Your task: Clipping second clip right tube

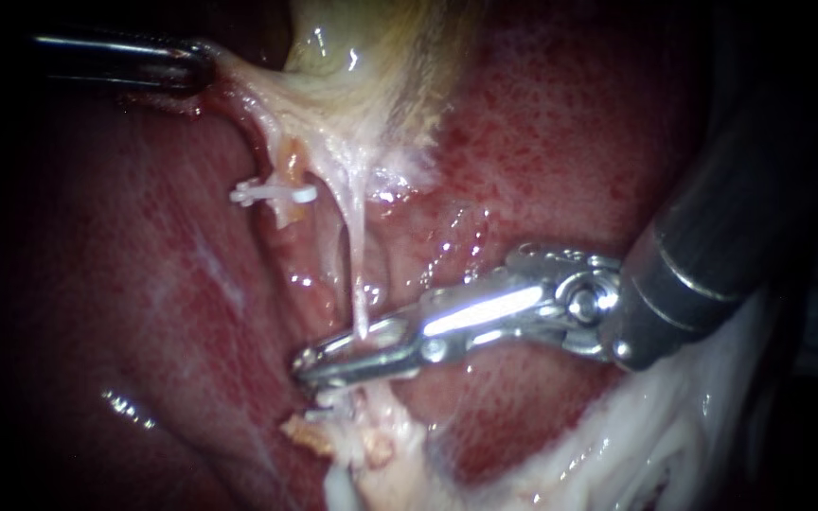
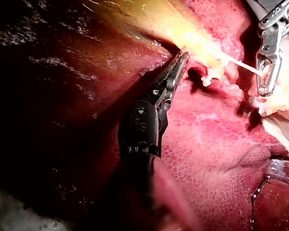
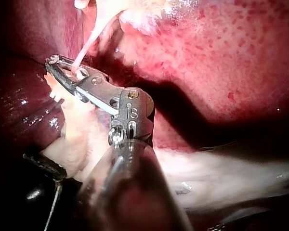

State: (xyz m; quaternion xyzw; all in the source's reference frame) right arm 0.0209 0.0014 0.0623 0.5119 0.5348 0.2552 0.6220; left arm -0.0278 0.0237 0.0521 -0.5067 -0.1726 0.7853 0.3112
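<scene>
The left instrument (image 1: 196, 71) comes in at far left, its claw pinching pale tissue at the edge of the gallbladder (image 1: 371, 66). The right tube (image 1: 359, 274), a thin pale strand, runs from there towards the near side over the liver (image 1: 570, 142). The right instrument (image 1: 352, 358) has its claw open around that tube. A white clip (image 1: 274, 194) sits on the neighbouring tube to the left.
</scene>
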